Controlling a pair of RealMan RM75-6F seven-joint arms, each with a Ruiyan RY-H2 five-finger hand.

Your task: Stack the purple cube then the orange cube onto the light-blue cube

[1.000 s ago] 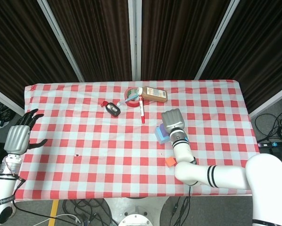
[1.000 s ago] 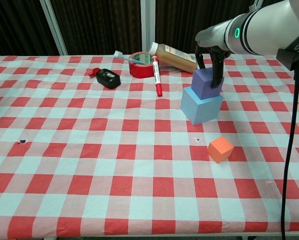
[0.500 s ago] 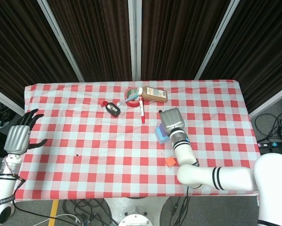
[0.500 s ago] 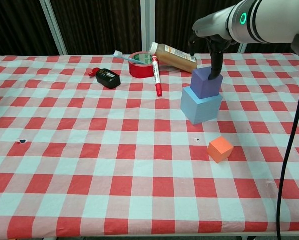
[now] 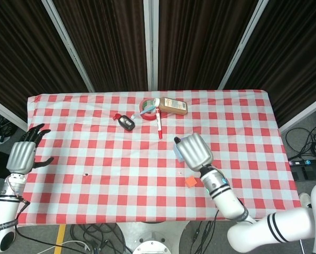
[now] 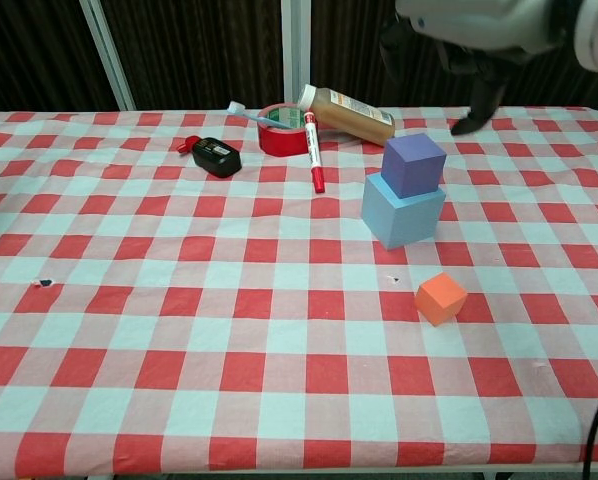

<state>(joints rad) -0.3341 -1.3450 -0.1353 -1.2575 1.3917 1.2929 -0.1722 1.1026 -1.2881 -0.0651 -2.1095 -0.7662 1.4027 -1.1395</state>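
A: Right hand (image 5: pixel 194 151) status?
B: Fingers (image 6: pixel 476 112) spread and hanging down, nothing in them. In the chest view it sits above and behind the stack, clear of it. From the head view the back of the hand covers most of the stack.

A: Stack?
B: Purple cube (image 6: pixel 414 165) sits on the light-blue cube (image 6: pixel 400 211), turned a bit relative to it. Both stand on the red-checked tablecloth (image 6: pixel 179 300), right of centre.

A: Orange cube?
B: Orange cube (image 6: pixel 440 299) is alone on the cloth, near the stack on the robot's side, not touching it. In the head view it shows just beside the right wrist (image 5: pixel 211 177).

A: Left hand?
B: Left hand (image 5: pixel 24 153) is at the left table edge, fingers apart, holding nothing. Well apart from all cubes.

A: Clutter near the stack?
B: Brown bottle (image 6: pixel 345 113) lies on its side behind the stack, near it. Red tape roll (image 6: pixel 284 131) sits just left of the bottle, with a toothbrush (image 6: pixel 251 115) across its rim. Red marker (image 6: pixel 313 152) lies in front of the roll, pointing toward the robot. Black device (image 6: pixel 216 156) with a red tag is further left. None of it touches the cubes.

A: Anything between orange cube and stack?
B: Only cloth, with a small dark speck (image 6: pixel 395 280).
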